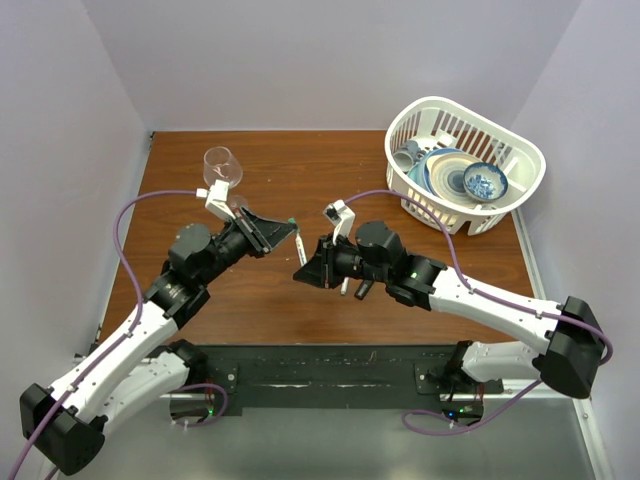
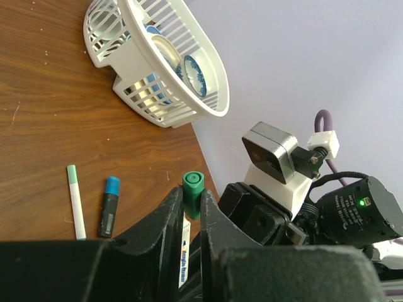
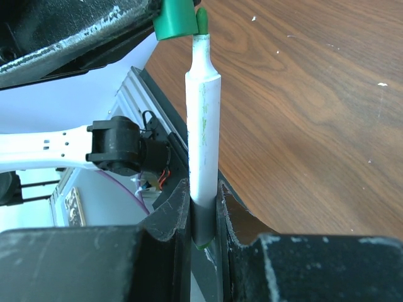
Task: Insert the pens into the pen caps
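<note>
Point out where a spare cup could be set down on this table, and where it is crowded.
Free: the far table strip between glass and basket; the near wood between the arms. Crowded: mid-table, where left fingers holding a green cap meet right fingers holding a white pen, near a capped pen and marker.

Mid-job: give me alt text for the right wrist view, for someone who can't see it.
The right gripper clamps a white pen pointing up the frame, its green tip against the edge of a green cap held by the left gripper's fingers at the top, apparently not yet inside. Brown wooden table fills the right side.
</note>
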Robot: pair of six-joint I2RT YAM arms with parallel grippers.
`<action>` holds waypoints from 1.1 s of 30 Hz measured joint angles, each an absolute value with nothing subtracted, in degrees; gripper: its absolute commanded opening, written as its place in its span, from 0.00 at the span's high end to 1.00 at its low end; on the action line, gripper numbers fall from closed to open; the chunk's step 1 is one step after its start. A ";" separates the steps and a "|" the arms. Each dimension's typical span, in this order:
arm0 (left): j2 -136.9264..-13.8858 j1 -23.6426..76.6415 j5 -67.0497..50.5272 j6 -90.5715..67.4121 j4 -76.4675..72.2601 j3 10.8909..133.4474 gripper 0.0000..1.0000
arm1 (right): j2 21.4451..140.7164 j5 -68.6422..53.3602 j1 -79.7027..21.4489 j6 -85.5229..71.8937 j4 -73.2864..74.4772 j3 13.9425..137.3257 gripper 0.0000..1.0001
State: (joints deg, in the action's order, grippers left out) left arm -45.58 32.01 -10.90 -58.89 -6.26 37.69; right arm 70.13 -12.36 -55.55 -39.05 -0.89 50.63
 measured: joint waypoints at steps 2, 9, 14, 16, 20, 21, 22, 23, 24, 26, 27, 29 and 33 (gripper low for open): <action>-45.67 32.03 -10.79 -58.89 -6.31 37.69 1.00 | 70.13 -12.29 -55.55 -39.07 -0.89 50.63 1.00; -47.16 32.03 -9.13 -57.63 -5.65 39.92 1.00 | 70.11 -11.88 -55.57 -39.07 -0.91 50.63 1.00; -47.13 32.03 -7.60 -57.32 -5.34 40.29 1.00 | 70.08 -11.70 -55.59 -39.20 -0.95 50.46 1.00; -47.11 32.03 -7.25 -57.17 -5.06 40.29 1.00 | 70.02 -11.66 -55.61 -39.31 -1.10 50.37 1.00; -47.03 32.03 -7.22 -56.55 -4.62 40.29 1.00 | 69.43 -11.53 -55.61 -39.44 -1.85 49.60 1.00; -46.96 32.03 -7.25 -56.38 -4.58 40.29 1.00 | 69.30 -11.53 -55.61 -39.44 -2.04 49.45 1.00; -46.89 32.03 -7.25 -56.34 -4.60 40.29 1.00 | 69.28 -11.51 -55.61 -39.44 -2.17 49.39 1.00; -46.81 32.03 -7.25 -56.34 -4.58 40.29 1.00 | 69.28 -11.51 -55.61 -39.46 -2.24 49.39 1.00; -46.74 32.03 -7.29 -56.31 -4.58 40.29 1.00 | 69.28 -11.51 -55.61 -39.46 -2.24 49.36 1.00; -46.70 32.03 -7.46 -56.31 -4.58 40.29 1.00 | 69.28 -11.51 -55.61 -39.46 -2.48 49.36 1.00; -46.70 32.03 -7.53 -56.31 -4.58 40.29 1.00 | 69.28 -11.53 -55.61 -39.46 -2.55 49.36 1.00; -46.70 32.03 -7.84 -56.31 -4.54 40.29 1.00 | 69.28 -11.53 -55.61 -39.44 -2.63 49.39 1.00; -46.65 32.03 -8.19 -56.27 -4.47 40.29 1.00 | 69.28 -11.51 -55.61 -39.46 -2.66 49.39 1.00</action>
